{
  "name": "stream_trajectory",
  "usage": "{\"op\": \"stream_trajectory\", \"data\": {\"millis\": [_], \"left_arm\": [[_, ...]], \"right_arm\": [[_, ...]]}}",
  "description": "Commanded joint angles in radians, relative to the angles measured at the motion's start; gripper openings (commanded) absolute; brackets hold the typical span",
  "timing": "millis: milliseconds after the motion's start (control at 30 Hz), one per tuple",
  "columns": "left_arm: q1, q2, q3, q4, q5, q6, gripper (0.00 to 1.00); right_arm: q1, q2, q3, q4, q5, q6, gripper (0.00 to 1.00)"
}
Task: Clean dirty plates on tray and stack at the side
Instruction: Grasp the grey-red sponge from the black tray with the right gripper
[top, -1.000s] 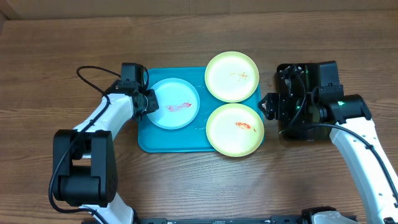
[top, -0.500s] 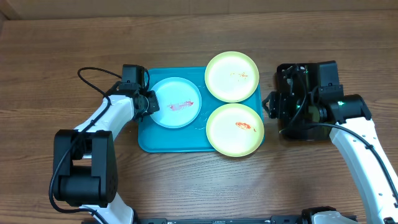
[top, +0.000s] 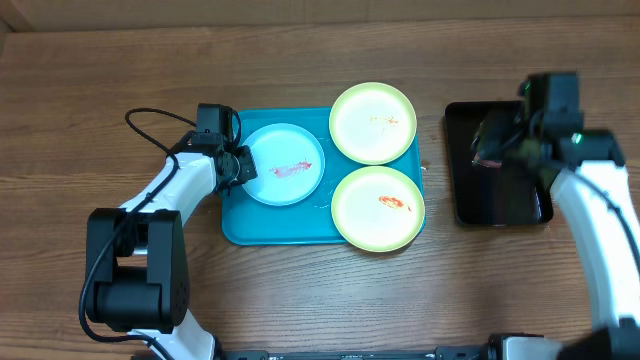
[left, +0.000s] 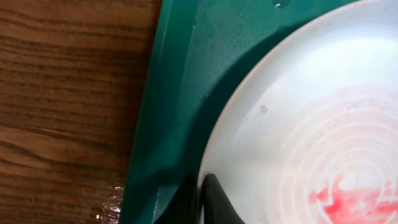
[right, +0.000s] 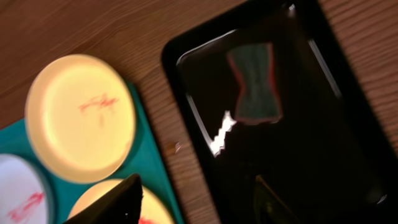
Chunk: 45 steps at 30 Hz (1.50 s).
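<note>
The turquoise tray (top: 270, 225) lies at the table's middle. A light blue plate (top: 283, 165) with a red smear sits at its left. Two yellow-green plates with red smears overlap its right side, one at the back (top: 373, 122) and one at the front (top: 378, 208). My left gripper (top: 240, 167) is shut on the blue plate's left rim; in the left wrist view one finger (left: 214, 202) lies on the plate (left: 298, 124) above the tray (left: 174, 93). My right gripper (top: 497, 135) hangs open and empty above the black tray, its fingers (right: 196, 205) wide apart.
A narrow black tray (top: 497, 195) stands to the right of the turquoise tray. It holds a dark green sponge (right: 255, 84) with a red edge. The right wrist view also shows the back yellow-green plate (right: 81, 118). Bare wood surrounds both trays.
My right arm has swung away from the turquoise tray's right edge to above the black tray. The blue plate has shifted slightly right in my left gripper.
</note>
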Motion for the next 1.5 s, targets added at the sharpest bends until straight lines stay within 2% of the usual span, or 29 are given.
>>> {"op": "stream_trajectory", "data": {"millis": [0,167,333,567,767,833,933,1100,1267,1467], "left_arm": [[-0.006,0.01,-0.012,-0.01,-0.018,-0.011,0.04],[-0.006,0.01,-0.012,-0.01,-0.018,-0.011,0.04],[-0.006,0.01,-0.012,-0.01,-0.018,-0.011,0.04],[-0.006,0.01,-0.012,-0.01,-0.018,-0.011,0.04],[-0.006,0.01,-0.012,-0.01,-0.018,-0.01,0.04],[-0.006,0.01,-0.012,-0.01,-0.018,-0.01,0.04],[-0.006,0.01,-0.012,-0.01,-0.018,-0.01,0.04],[-0.006,0.01,-0.012,-0.01,-0.018,-0.01,0.04],[-0.006,0.01,-0.012,-0.01,-0.018,-0.01,0.04],[-0.006,0.01,-0.012,-0.01,-0.018,-0.01,0.04]], "right_arm": [[-0.05,0.124,0.098,0.0,0.032,-0.081,0.53],[-0.079,0.303,0.161,0.028,0.033,-0.167,0.52],[-0.079,0.425,0.161,0.088,0.04,-0.201,0.44],[-0.079,0.524,0.16,0.124,0.142,-0.216,0.39],[-0.076,0.585,0.156,0.149,0.132,-0.215,0.27],[-0.076,0.593,0.155,0.155,0.132,-0.215,0.23],[-0.076,0.593,0.155,0.161,0.134,-0.215,0.04],[-0.076,0.586,0.163,0.143,0.134,-0.215,0.04],[-0.076,0.524,0.235,0.042,0.122,-0.206,0.04],[-0.075,0.398,0.372,-0.106,-0.093,-0.207,0.04]]}}
